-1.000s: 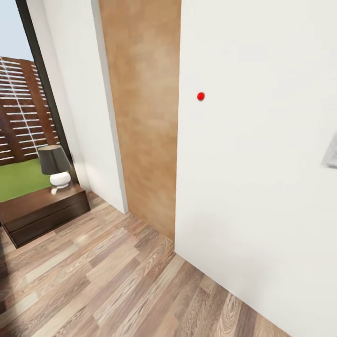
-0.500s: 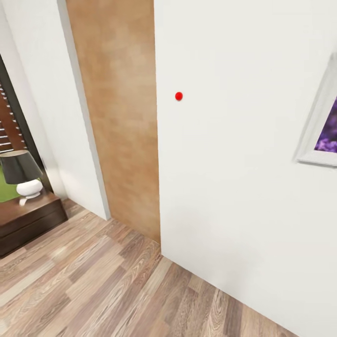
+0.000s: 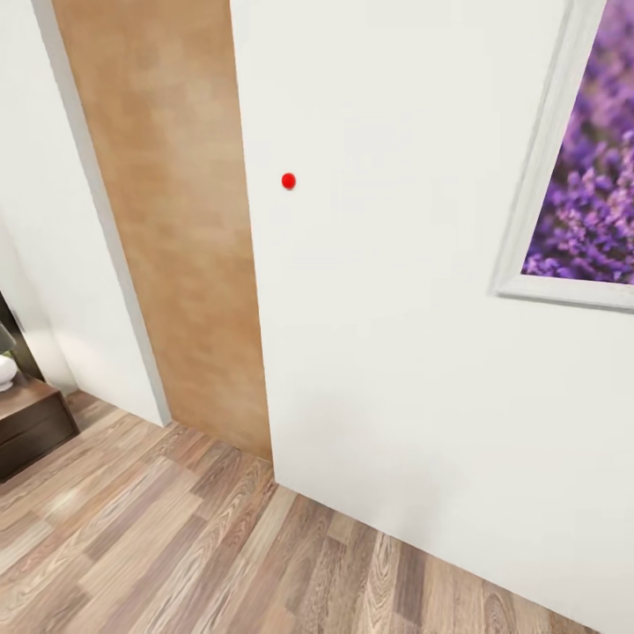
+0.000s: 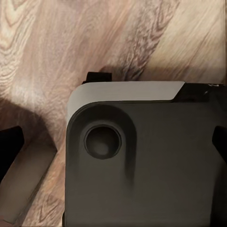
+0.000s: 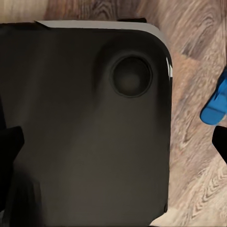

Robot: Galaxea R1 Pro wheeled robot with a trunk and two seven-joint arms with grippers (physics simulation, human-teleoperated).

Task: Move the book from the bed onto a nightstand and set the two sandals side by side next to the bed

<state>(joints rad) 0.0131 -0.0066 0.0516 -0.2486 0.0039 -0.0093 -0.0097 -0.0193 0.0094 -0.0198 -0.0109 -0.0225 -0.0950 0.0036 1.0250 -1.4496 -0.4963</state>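
The head view faces a white wall (image 3: 387, 352) with a small red dot (image 3: 288, 180) at upper centre, a tan wood panel (image 3: 167, 220) running down the left of the frame, and plank floor (image 3: 176, 546) across the bottom; a white-framed picture of purple flowers (image 3: 581, 176) fills the upper right, and at the far left edge sits a corner of the dark nightstand (image 3: 26, 423) with a sliver of a white lamp base (image 3: 4, 370) on it. Against the earlier head frames the whole scene has slid leftward, so the camera has turned right: the nightstand and lamp, once well in view at lower left, are nearly cut off, the fence and grass are gone, and the picture has come in from the right edge. In the left wrist view the arm points straight down over a dark rounded body of the robot (image 4: 142, 161) with a round recess, floor planks above it; the dark fingertips (image 4: 9, 151) show at the left and right edges of the frame, spread apart with nothing between them. In the right wrist view the arm also points down over the same kind of dark body (image 5: 85, 123); its fingertips (image 5: 9, 144) likewise sit at the two side edges, apart and empty, and the tip of a blue sandal (image 5: 215, 106) lies on the floor at the right edge, just above the right-hand fingertip
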